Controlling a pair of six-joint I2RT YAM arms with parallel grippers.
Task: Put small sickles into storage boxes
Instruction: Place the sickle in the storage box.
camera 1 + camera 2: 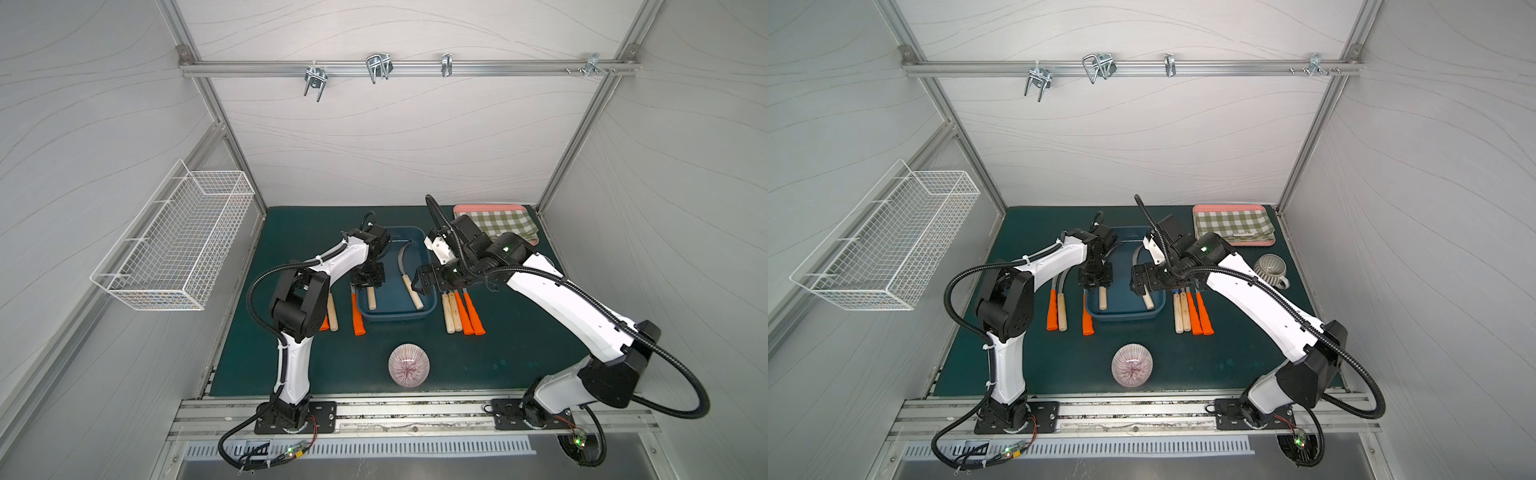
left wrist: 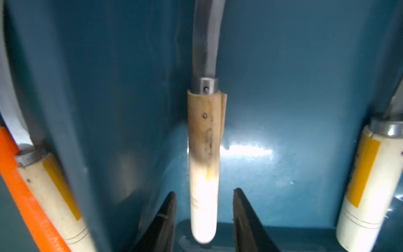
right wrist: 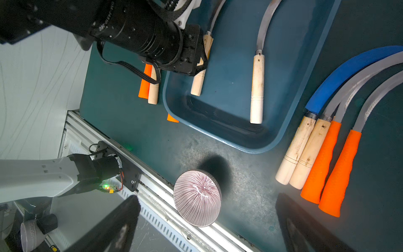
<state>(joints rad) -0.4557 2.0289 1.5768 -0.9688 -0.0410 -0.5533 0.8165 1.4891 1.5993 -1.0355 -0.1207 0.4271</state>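
Lying inside the dark blue shallow plastic tub (image 1: 395, 316), a wood-handled small sickle with curved grey blade (image 2: 205, 131) was framed by the left gripper (image 2: 205, 191), fingers released, gaps both sides. Right gripper (image 3: 206, 196) fingers were spread wide, empty. Sickle was judged light, rigid, sharp-edged; mid-handle was judged the safest hold. Seven more sickles (image 3: 305, 159) were counted on the green surface (image 1: 498, 357).

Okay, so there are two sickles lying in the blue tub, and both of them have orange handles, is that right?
Only the colour is wrong. Two sickles do lie in the blue tub, but the right wrist view shows both handles are pale wood, not orange: the partly covered sickle and the uncovered sickle.
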